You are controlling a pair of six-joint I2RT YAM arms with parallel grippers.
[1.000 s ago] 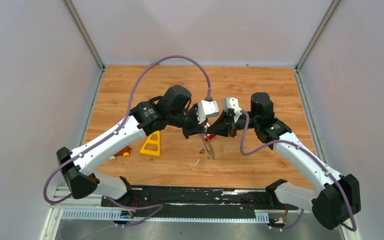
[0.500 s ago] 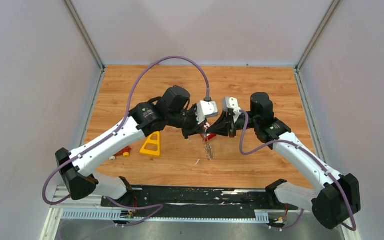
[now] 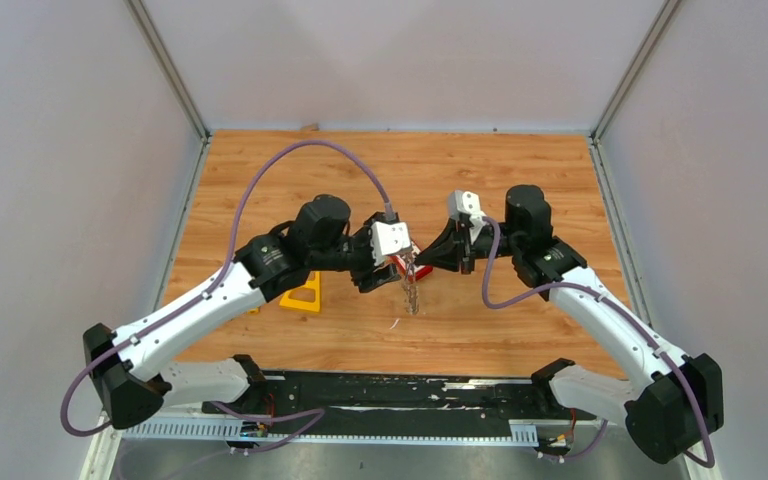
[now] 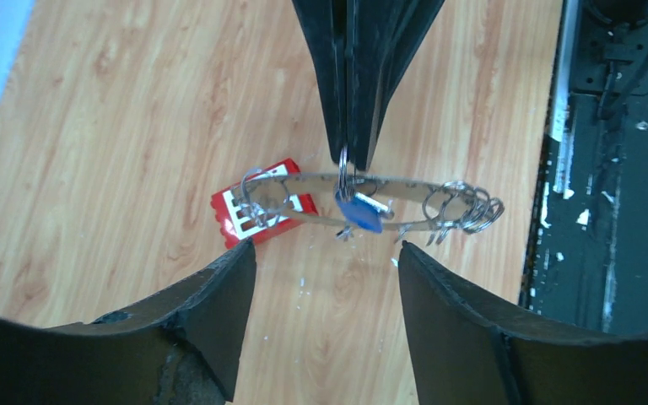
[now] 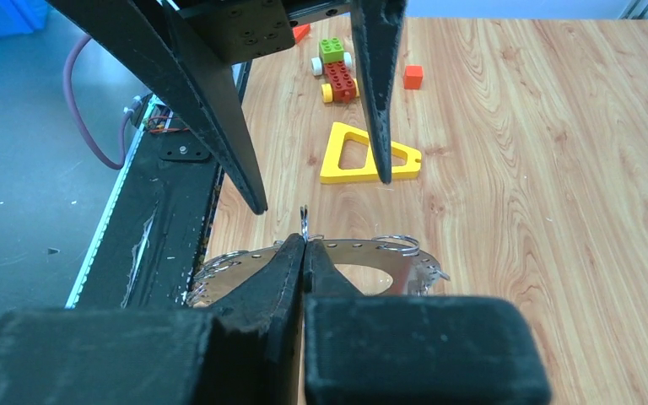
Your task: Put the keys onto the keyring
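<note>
Top external: both arms reach toward the middle of the wooden tabletop (image 3: 520,180). The left gripper (image 3: 388,272) and right gripper (image 3: 422,262) face each other, tips near. The keyring (image 3: 410,295) hangs between them, above the boards; its grip point is too small to resolve here. A yellow triangular frame (image 3: 303,291) lies beside the left forearm. Left wrist: the left gripper (image 4: 327,253) has its fingers (image 4: 211,312) spread wide, with nothing between them. The right gripper (image 4: 354,156) comes in from above, jaws pressed together on a small wire loop at the rim of the keyring (image 4: 413,184), which shows nearly edge-on, level, off the tabletop. The blue key (image 4: 360,213) dangles from that loop against the ring. A red block (image 4: 240,215) lies on the boards beyond the ring's far end. The black-headed key cannot be made out. Right wrist: the right gripper (image 5: 304,249) is pinched tight on the loop, keyring (image 5: 363,251) just below the fingertips. The left gripper (image 5: 321,192) stands opposite, prongs apart. Yellow frame (image 5: 334,162) and toy bits (image 5: 337,72) lie behind.
</note>
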